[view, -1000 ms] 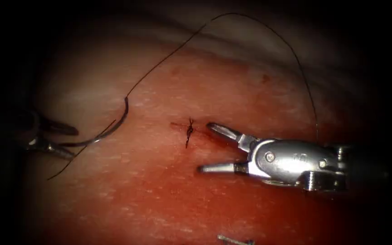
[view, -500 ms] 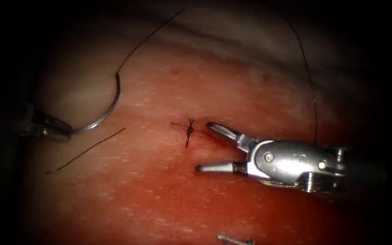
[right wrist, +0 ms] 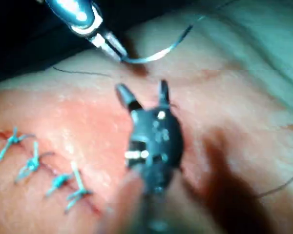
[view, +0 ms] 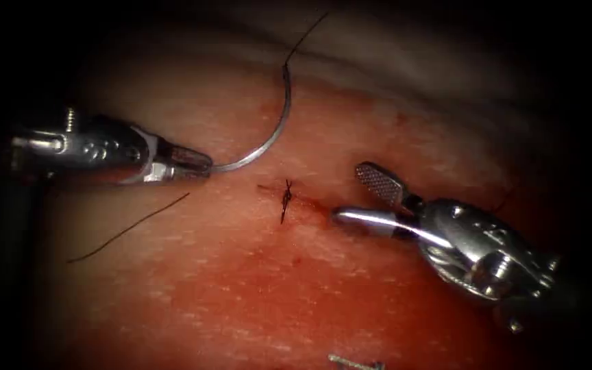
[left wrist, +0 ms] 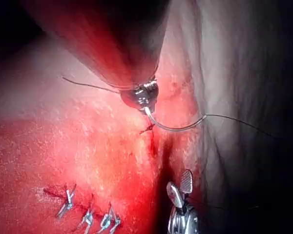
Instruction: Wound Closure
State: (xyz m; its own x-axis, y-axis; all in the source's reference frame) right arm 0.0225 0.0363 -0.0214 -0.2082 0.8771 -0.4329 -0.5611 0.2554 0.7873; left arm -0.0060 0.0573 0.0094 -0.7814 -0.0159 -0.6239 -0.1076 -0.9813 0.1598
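Fingers of my left tool [view: 196,164] gripped the curved steel needle [view: 268,137] at its end, clear above the red tissue [view: 241,288], left of the cut [view: 286,200]; my right tool [view: 358,195] gaped empty.

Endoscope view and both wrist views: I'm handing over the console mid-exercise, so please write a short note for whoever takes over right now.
Left tool: jaws shut on the needle at its tip end, left of the cut; needle clear of the tissue, arcing up, thread trailing from its top end.
Right tool: jaws open, holding nothing, just right of the cut.
Done: one knotted stitch across the cut; a cut end of thread lies on the left.
Left: whether more stitches are needed cannot be judged from these views.
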